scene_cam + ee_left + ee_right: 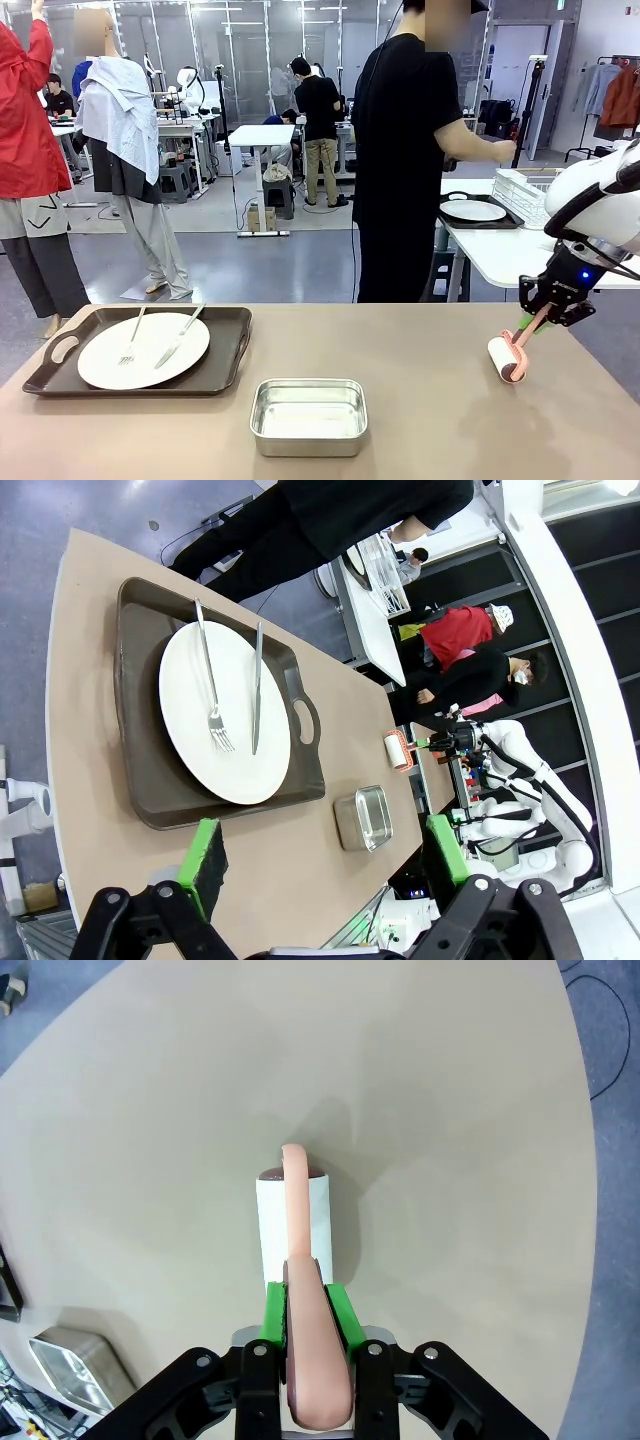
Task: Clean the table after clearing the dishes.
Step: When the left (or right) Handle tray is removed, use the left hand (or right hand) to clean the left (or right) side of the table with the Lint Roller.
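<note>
Front view across the table (430, 400); wrist views down onto it

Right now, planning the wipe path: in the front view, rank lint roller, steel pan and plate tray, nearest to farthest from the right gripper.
1. Lint roller, in the right gripper, right side.
2. Steel pan, middle, near edge.
3. Tray with plate, left side.
</note>
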`<state>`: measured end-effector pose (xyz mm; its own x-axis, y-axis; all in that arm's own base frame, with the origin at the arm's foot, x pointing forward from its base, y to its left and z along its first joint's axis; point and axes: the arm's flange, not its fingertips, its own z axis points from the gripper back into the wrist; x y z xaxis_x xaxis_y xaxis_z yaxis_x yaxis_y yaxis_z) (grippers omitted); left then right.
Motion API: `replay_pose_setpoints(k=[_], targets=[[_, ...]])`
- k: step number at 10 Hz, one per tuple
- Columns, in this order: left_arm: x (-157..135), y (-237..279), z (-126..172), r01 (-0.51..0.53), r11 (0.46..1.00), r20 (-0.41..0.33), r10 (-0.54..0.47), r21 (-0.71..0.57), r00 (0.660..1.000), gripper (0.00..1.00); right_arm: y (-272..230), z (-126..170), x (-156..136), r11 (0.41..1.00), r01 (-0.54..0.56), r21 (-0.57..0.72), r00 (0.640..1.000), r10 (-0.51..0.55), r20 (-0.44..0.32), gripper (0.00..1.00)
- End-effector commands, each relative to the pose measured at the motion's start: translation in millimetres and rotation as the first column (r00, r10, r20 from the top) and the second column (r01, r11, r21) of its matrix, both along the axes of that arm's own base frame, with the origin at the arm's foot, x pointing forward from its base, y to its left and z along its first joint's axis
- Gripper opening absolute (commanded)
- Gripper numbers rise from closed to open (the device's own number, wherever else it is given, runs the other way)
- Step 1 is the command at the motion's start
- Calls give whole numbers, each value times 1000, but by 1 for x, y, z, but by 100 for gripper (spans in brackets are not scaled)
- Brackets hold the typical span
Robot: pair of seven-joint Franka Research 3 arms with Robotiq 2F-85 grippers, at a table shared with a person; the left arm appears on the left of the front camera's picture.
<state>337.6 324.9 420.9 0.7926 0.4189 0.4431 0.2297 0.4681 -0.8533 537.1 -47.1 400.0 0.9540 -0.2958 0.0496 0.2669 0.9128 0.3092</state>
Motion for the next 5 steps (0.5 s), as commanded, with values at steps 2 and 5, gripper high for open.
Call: replay_pose_setpoints(k=[2,5], targets=[[-3,1,1,8,1000,15,-8,0,1000,100,-22,1,-10,986,-8,-169,1000,7,-9,22],[-3,1,1,8,1000,15,-8,0,1000,100,-27,23,-17,971,-13,-239,999,20,27,22]])
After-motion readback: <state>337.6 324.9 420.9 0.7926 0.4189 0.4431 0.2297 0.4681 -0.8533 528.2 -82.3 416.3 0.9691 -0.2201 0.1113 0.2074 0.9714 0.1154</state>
